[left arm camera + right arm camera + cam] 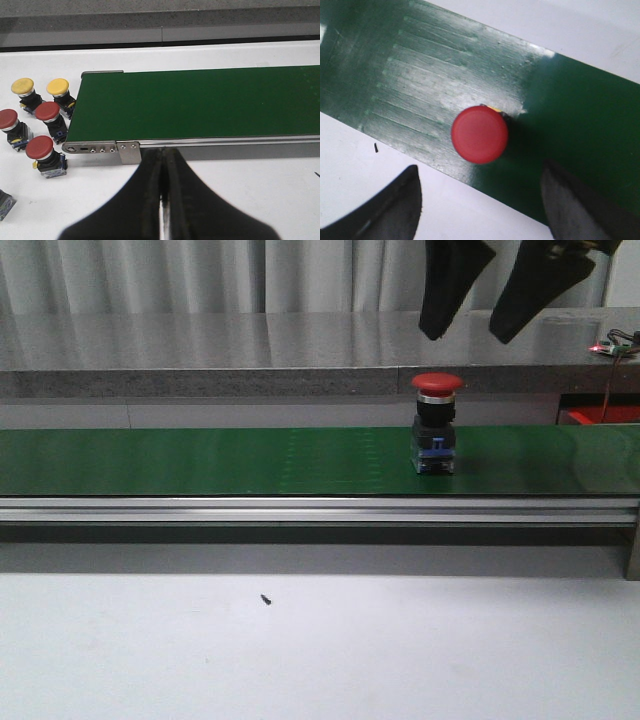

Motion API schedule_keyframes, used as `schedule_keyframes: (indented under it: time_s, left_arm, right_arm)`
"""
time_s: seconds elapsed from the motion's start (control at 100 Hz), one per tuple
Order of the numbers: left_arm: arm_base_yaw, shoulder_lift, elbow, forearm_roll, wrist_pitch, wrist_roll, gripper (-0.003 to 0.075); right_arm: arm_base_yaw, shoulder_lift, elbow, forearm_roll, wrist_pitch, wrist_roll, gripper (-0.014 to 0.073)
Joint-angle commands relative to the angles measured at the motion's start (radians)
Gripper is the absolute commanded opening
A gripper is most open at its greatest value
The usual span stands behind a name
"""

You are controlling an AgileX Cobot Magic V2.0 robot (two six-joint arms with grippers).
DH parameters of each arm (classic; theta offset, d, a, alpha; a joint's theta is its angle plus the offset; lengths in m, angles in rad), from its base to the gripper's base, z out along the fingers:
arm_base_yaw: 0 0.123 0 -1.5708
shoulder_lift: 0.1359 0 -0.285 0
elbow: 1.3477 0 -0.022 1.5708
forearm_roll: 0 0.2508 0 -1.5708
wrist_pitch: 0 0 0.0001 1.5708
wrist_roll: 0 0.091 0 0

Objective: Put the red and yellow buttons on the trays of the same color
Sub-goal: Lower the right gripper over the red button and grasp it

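Observation:
One red button [437, 425] stands upright on the green conveyor belt [200, 460], right of its middle. My right gripper [468, 337] hangs open above it and slightly to the right, apart from it. In the right wrist view the red button's cap [479, 134] lies just ahead of the open right gripper [480, 172], with nothing between the fingers. My left gripper [162, 167] is shut and empty, near the belt's end. Beside that end, two yellow buttons [22, 86] [57, 87] and three red buttons [47, 111] [7, 118] [39, 147] stand on the white table. No tray is clearly in view.
The belt's metal frame [300, 510] runs across the table in front of me. A red shape [600, 416] shows behind the belt at the far right; I cannot tell what it is. A small dark speck [266, 599] lies on the white table.

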Motion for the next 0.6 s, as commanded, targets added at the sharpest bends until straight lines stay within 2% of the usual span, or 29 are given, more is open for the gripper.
schedule_keyframes:
  time_s: [0.0,0.59]
  left_arm:
    - [-0.006,0.004,-0.028,-0.022,-0.071,-0.004,-0.002]
    - [-0.006,0.004,-0.028,-0.022,-0.071,-0.004,-0.002]
  right_arm:
    - [0.002,-0.013,-0.044,0.007,-0.021,-0.009,0.051]
    - [-0.045,0.077,-0.048,-0.055,-0.025,0.004,0.0499]
